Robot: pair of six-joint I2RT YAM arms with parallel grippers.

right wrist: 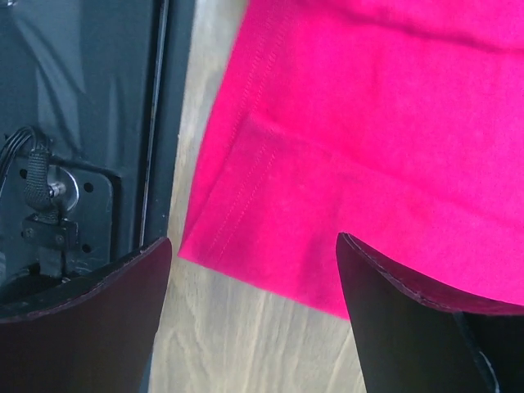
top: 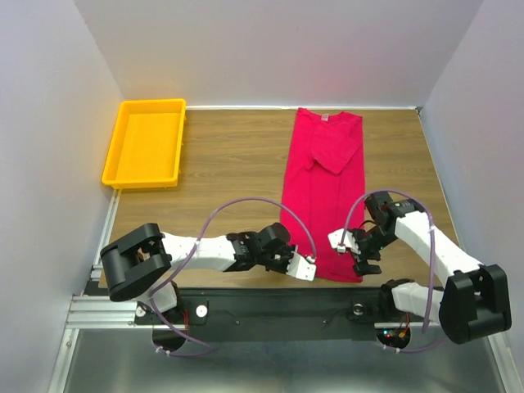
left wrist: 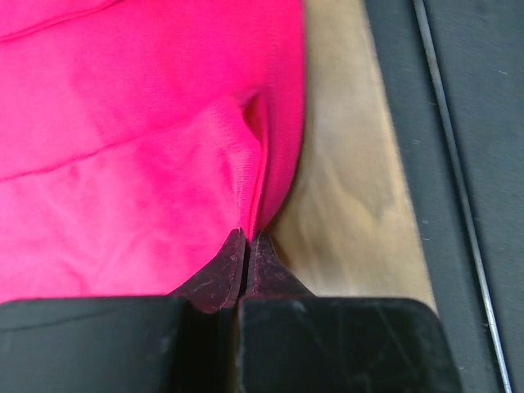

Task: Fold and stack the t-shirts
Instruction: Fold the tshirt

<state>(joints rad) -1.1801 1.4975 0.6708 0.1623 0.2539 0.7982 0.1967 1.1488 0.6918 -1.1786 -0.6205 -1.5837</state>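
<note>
The t-shirt [top: 321,192] is seen laid out on the table [top: 229,164] right of centre in the top view, as a long narrow strip. Its collar lies at the upper end and its hem at the lower end, near the arm bases. One sleeve is folded across the upper part.

The left gripper [top: 311,272] is placed at the lower left corner of the strip. In the left wrist view its fingers [left wrist: 219,282] are pressed together at lower centre, and a small ridge of red fabric is pinched between their tips.

The right gripper [top: 364,264] is held over the lower right corner of the hem. In the right wrist view its jaws are spread wide, and nothing is gripped between them. The stitched hem corner is seen in the gap.

A yellow tray [top: 144,143] is set at the upper left of the table, well apart from the shirt.
</note>
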